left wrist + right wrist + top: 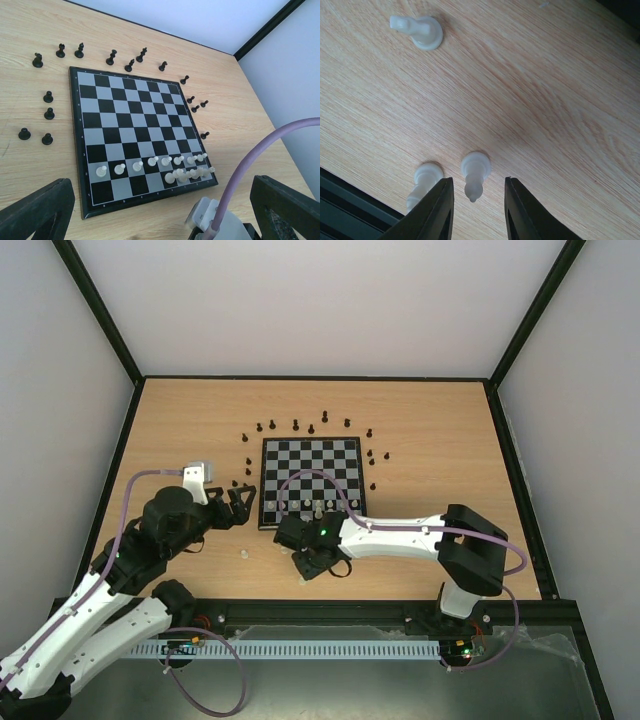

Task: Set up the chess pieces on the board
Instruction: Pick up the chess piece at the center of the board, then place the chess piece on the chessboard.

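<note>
**Right gripper (479,212) straddles white chessman (475,175)**

Fingers apart, not touching it; second white piece (425,180) at its 9 o'clock. Board (310,465) at gripper's 8 o'clock. Left gripper (238,505) wide open. Step: pickup. Next: pinch squarely, lift clear.

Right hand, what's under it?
A white piece sits on the table between the right hand's fingers, untouched. A second piece is partly covered by one finger.
</note>
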Controlling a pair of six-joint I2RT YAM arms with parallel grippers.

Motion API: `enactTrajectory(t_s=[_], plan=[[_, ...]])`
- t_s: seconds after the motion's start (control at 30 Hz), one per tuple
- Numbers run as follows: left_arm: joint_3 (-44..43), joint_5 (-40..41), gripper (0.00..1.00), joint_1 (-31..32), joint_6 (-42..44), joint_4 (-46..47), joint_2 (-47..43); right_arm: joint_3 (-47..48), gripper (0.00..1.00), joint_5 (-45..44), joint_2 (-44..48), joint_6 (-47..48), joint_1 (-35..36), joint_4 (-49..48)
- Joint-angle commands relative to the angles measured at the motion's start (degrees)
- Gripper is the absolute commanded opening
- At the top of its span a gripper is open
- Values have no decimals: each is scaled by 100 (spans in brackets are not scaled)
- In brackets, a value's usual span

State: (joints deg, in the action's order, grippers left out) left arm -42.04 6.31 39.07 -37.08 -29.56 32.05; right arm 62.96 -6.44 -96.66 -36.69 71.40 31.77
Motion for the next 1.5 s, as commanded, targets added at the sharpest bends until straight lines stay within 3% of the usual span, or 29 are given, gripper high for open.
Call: enactTrajectory(t_s=[0.0, 0.3, 0.57, 0.9, 1.47], plan=[[-32, 56, 99, -29, 38, -6, -41, 137, 27, -7, -169, -18, 67, 202], [-27, 55, 99, -27, 50, 3, -42, 161, 23, -6, -333, -20, 120, 249], [-31, 56, 99, -31, 42, 3, -46, 228, 8, -70, -354, -12, 120, 320], [-226, 119, 99, -31, 50, -85, -146, 1003, 7, -619, -453, 260, 50, 966], [-570, 376, 99, -35, 159, -347, -489, 2593, 7, -503, -1504, 1250, -1054, 1323]])
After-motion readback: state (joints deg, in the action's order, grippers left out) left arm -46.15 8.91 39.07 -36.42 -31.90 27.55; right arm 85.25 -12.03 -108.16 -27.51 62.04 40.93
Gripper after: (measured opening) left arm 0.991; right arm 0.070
